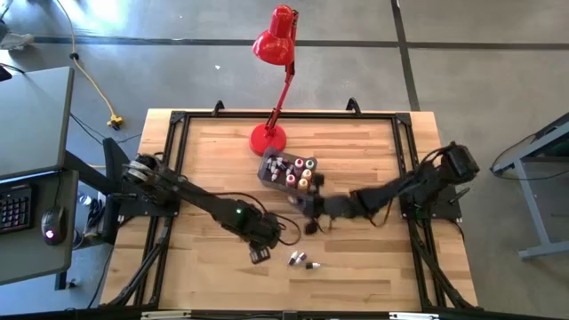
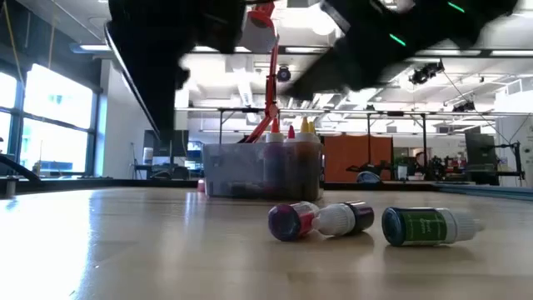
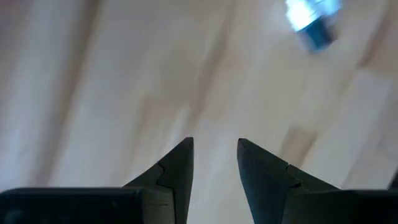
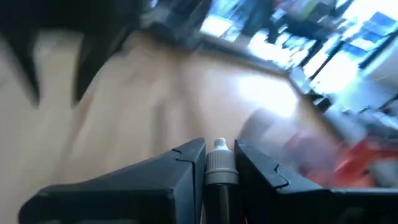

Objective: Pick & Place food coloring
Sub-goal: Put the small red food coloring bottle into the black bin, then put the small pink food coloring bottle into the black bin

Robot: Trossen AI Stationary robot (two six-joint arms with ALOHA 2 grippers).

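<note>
A grey tub (image 1: 269,168) near the table's middle holds several food coloring bottles (image 1: 300,172) standing upright. Three more bottles lie on their sides near the front edge: a maroon one (image 2: 321,219), a dark purple one and a green one (image 2: 429,225). My right gripper (image 4: 219,147) hangs above the table just in front of the tub (image 1: 307,209), shut on a dark bottle with a white cap. My left gripper (image 3: 215,146) stands open above bare wood, left of the lying bottles (image 1: 260,252). Nothing is between its fingers. My right gripper pinches the dark bottle between its two fingers, just behind the white cap (image 4: 219,163). The bottle lies along the fingers, and its cap end sticks out past the fingertips. It is lifted clear of the table.
A red desk lamp (image 1: 269,138) stands with its base behind the tub, at the table's far side. Black rails (image 1: 178,142) frame the tabletop. Bare wood lies at the near left and near right.
</note>
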